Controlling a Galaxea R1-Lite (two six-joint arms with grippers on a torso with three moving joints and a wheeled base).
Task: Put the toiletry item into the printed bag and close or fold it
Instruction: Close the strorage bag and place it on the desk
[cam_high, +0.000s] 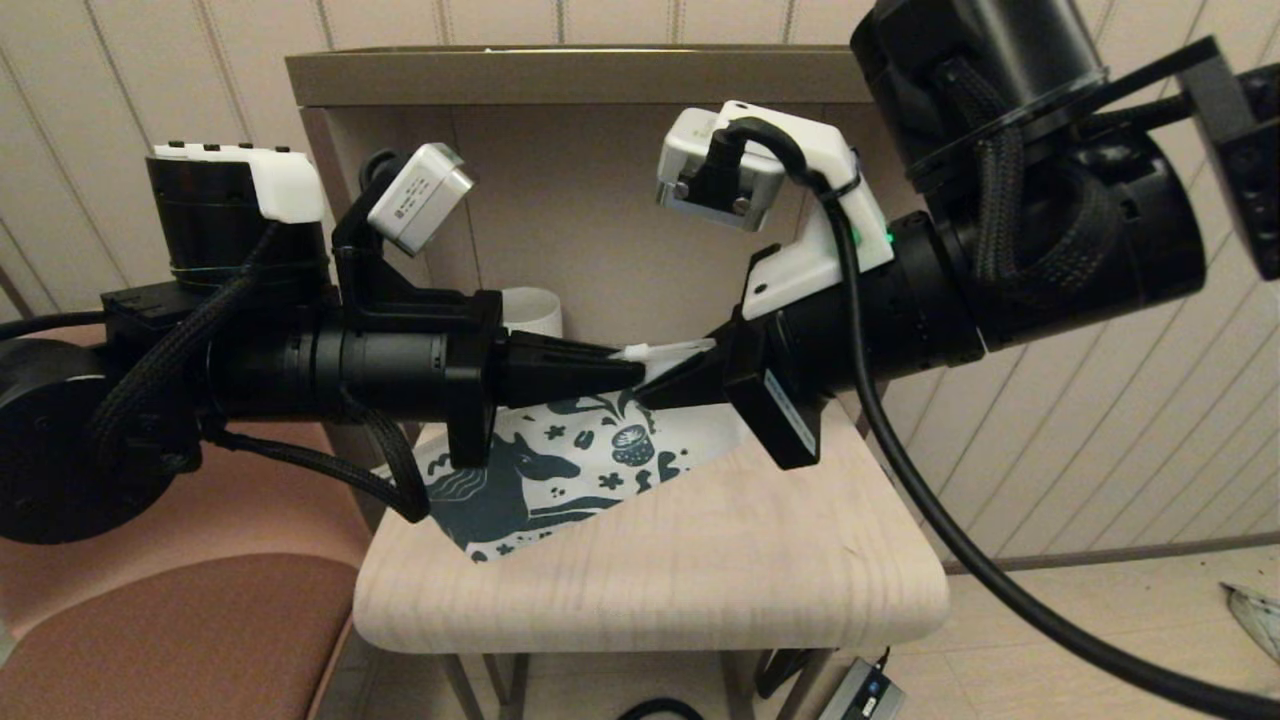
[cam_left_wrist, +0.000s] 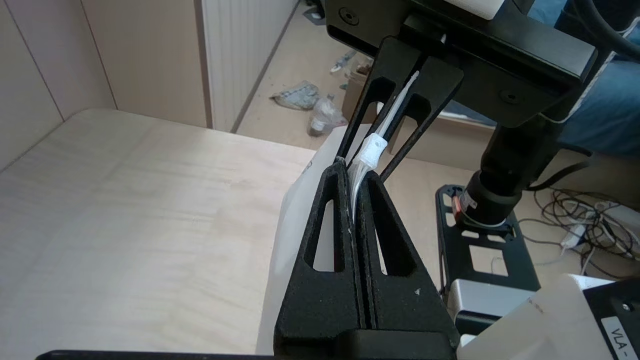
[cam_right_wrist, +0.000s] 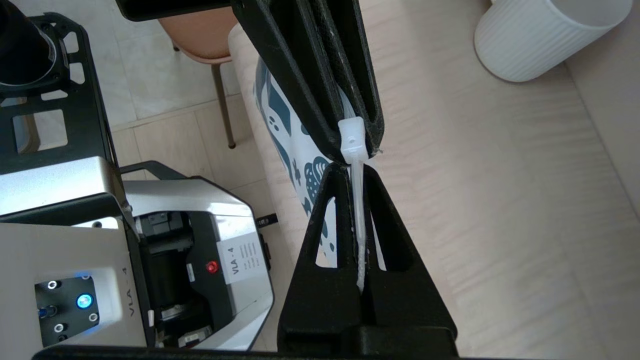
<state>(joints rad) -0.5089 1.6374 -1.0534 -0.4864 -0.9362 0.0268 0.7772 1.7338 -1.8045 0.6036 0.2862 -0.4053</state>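
Note:
The printed bag (cam_high: 545, 478), white with a dark teal horse and flowers, hangs tilted, its lower corner resting on the small wooden table (cam_high: 700, 560). Both grippers meet tip to tip on its raised zip edge. My left gripper (cam_high: 628, 372) (cam_left_wrist: 352, 170) is shut on that edge from the left. From the right, my right gripper (cam_high: 657, 388) (cam_right_wrist: 356, 171) is shut on the same edge. The white zip slider (cam_high: 640, 352) (cam_left_wrist: 373, 148) (cam_right_wrist: 352, 138) sits between the two sets of tips. No toiletry item shows in any view.
A white ribbed mug (cam_high: 532, 311) (cam_right_wrist: 542, 35) stands at the back of the table against the wall panel. A brown chair (cam_high: 170, 640) is at the left. The table's front edge (cam_high: 650, 625) is rounded, and cables and clutter lie on the floor (cam_left_wrist: 590, 220).

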